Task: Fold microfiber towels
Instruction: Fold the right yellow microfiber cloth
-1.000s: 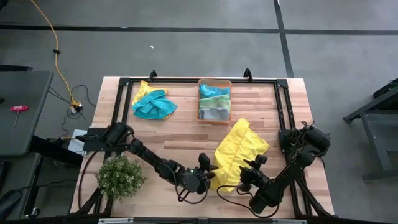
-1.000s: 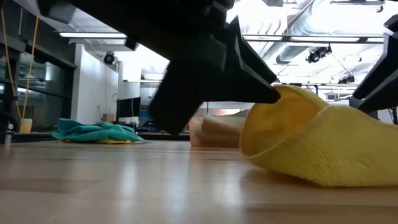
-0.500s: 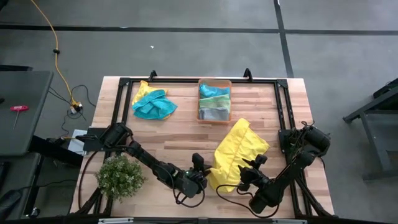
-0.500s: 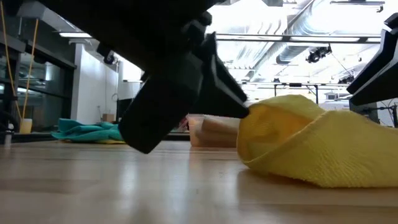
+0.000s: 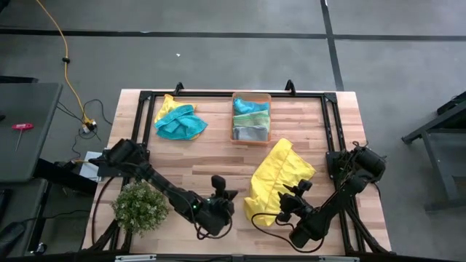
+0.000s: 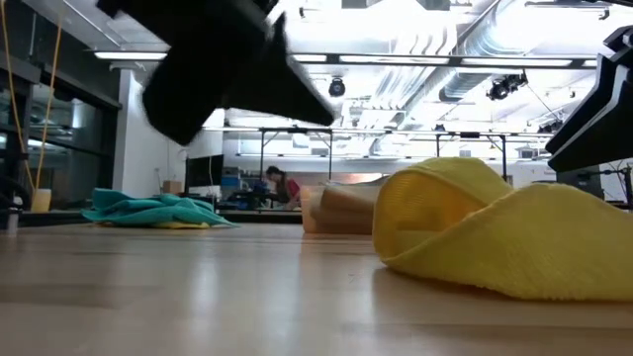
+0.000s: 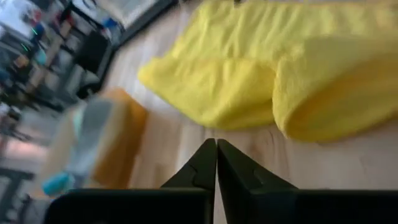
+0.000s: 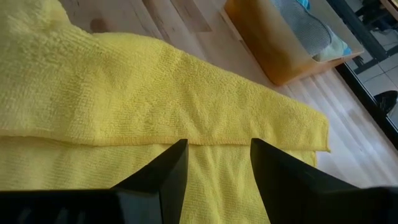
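Wooden planks make the table, which stands on a grey floor, and the low view looks past it into a bright workshop hall. On the near half of the table lies the yellow towel, partly doubled over, with one edge rolled into a soft loop. The left gripper is just beside this towel but apart from it; its two fingers are pressed together and they hold nothing. The right gripper hangs low over the same towel with its fingers spread, holding nothing either, probably so that it can pin or pick an edge for the next fold. A bunched teal towel waits at the far left of the table, well apart. Other towels lie folded inside the orange bin, likely the place for finished ones. A small plant stands near the left arm.
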